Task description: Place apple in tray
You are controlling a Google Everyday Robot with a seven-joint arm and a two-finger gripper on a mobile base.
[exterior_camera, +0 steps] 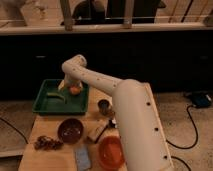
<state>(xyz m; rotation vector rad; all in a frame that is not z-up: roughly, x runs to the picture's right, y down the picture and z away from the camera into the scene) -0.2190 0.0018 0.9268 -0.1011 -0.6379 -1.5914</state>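
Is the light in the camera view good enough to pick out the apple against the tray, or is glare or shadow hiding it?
Camera view: dim, warm light, soft overall; no glare on the tray. The apple stands out orange against green at the tray's right end, right under the gripper. The arm casts shadow there, blurring where apple and gripper meet. The background above the table is nearly black.

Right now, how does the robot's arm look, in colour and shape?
The arm is thick, rounded and cream-white, with small dark dots along its shell and a bulbous elbow joint. No cables show on it. Its pincer, over the tray, looks the same pale colour.
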